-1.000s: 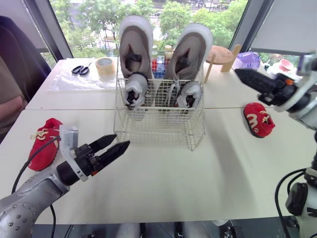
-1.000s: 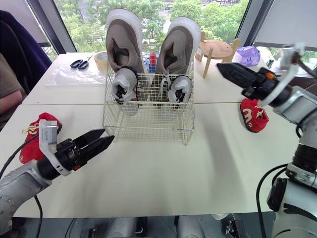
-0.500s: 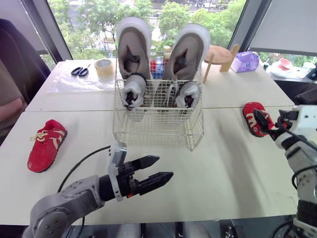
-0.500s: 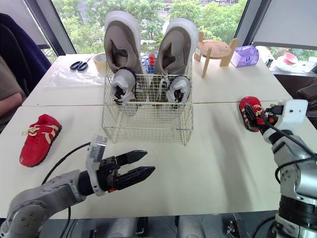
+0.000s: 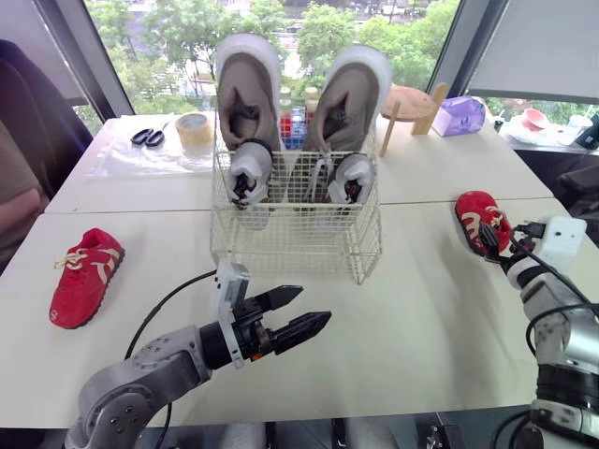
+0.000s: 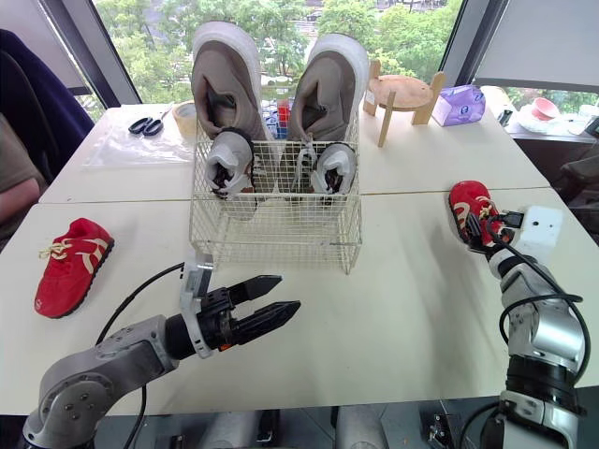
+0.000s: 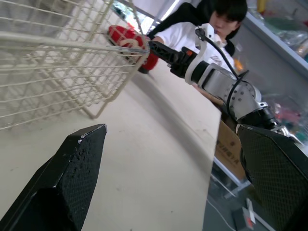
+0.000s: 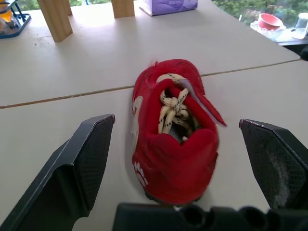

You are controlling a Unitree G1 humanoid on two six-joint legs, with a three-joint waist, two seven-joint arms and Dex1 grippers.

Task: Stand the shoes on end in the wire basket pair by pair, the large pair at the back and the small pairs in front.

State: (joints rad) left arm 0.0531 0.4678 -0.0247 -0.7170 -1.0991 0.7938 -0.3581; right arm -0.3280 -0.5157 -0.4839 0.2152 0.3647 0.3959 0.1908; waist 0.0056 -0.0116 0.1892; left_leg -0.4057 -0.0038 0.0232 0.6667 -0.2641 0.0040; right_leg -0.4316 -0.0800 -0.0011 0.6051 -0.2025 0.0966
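The wire basket [image 5: 295, 224] stands mid-table. Two large taupe shoes [image 5: 245, 84] stand on end along its back. Two small grey shoes [image 5: 248, 173] stand on end in front of them. One small red shoe [image 5: 84, 276] lies flat on the table at the left. The other red shoe [image 8: 175, 130] lies at the right. My right gripper [image 5: 491, 241] is open at this shoe's near end, one finger on each side and apart from it. My left gripper [image 5: 295, 323] is open and holds nothing, low over the table in front of the basket.
Scissors [image 5: 146, 137] and a tape roll [image 5: 194, 126] lie at the back left. A wooden stand [image 5: 412, 103] and a purple tissue box [image 5: 465, 115] sit at the back right. A person [image 5: 14, 187] sits at the table's left edge.
My right gripper has come down from high at the right to the red shoe's near end. My left gripper has swung from the left to the front of the basket.
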